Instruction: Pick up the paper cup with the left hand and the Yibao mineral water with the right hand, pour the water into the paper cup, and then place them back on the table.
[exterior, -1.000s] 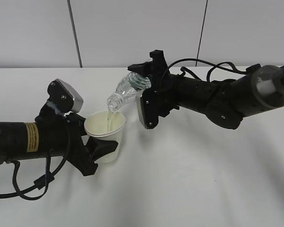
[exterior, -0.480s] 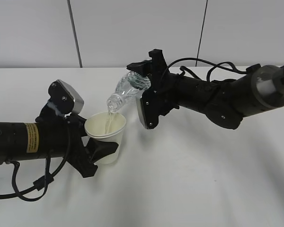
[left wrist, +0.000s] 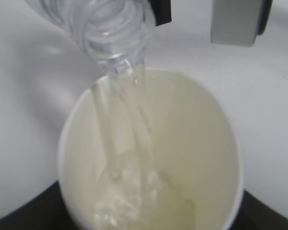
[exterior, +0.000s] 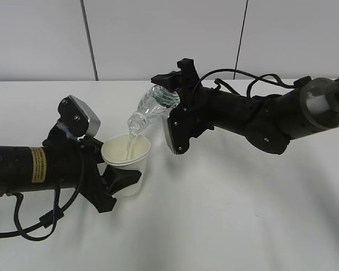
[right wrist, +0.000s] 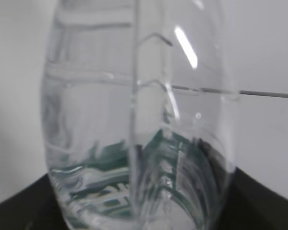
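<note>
Pouring is under way: water (exterior: 133,141) runs in a thin stream from the mouth of the Yibao mineral water (exterior: 152,107) into the paper cup (exterior: 126,164), which the left wrist view shows holding a shallow, churning pool at its bottom. Both pickups look done; what remains, by this evidence, is finishing the pour, righting the bottle and setting both things back on the bench (exterior: 243,214). The cup stands upright, lifted just clear of the bench, clamped at its lower wall by the left hand's end effector (exterior: 116,183), whose arm lies low and nearly level to the cup's left. Above and right of the cup's rim, the bottle tilts neck-down, gripped around its body by the right hand's end effector (exterior: 178,104), that arm reaching in from the cup's right with its wrist rolled over.
</note>
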